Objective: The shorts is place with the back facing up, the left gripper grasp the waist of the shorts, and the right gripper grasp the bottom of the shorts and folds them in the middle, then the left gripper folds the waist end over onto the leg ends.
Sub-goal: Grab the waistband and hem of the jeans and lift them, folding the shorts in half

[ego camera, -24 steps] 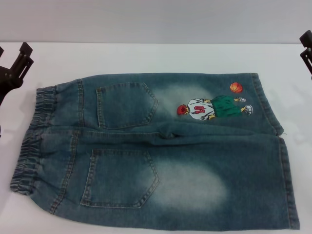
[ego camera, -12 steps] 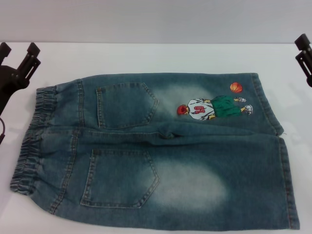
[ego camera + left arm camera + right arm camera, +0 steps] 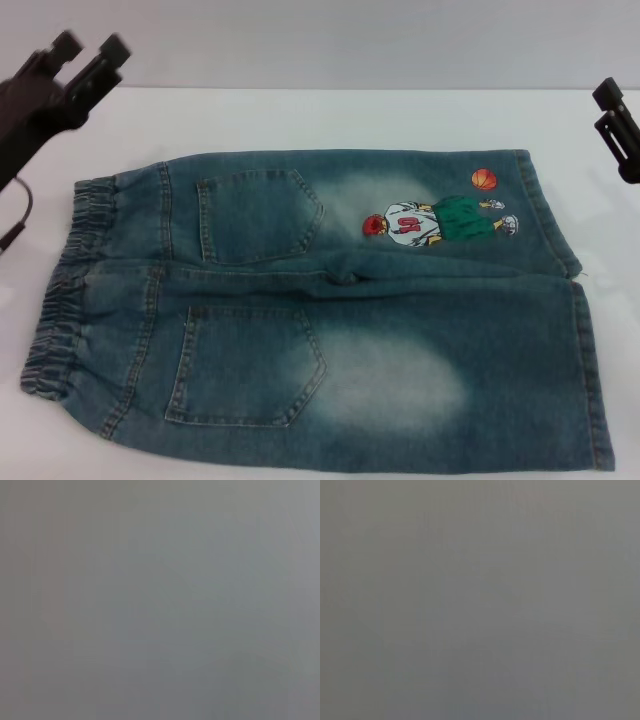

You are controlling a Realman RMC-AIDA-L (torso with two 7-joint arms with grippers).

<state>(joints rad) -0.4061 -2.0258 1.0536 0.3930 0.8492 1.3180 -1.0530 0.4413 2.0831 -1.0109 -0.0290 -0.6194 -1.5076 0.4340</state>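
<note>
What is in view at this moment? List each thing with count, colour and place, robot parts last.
shorts: one, faded blue-green denim, flat on the table, back pockets up, waist toward the robot's left.
cartoon patch: one, red, white and green with an orange ball, on the far leg.
table: one, white, under the shorts.
left gripper: one, black, open, raised beyond the waist end.
right gripper: one, black, at the right edge, beyond the leg hems.

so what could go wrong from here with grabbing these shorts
1. The waistband is bunched and puckered, so the left hand, now open and raised beyond that end, might pinch only one layer.
2. The right hand sits past the far corner of the leg hems; the near hem runs to the picture's edge, so a one-sided grab could skew the fold of the shorts.
</note>
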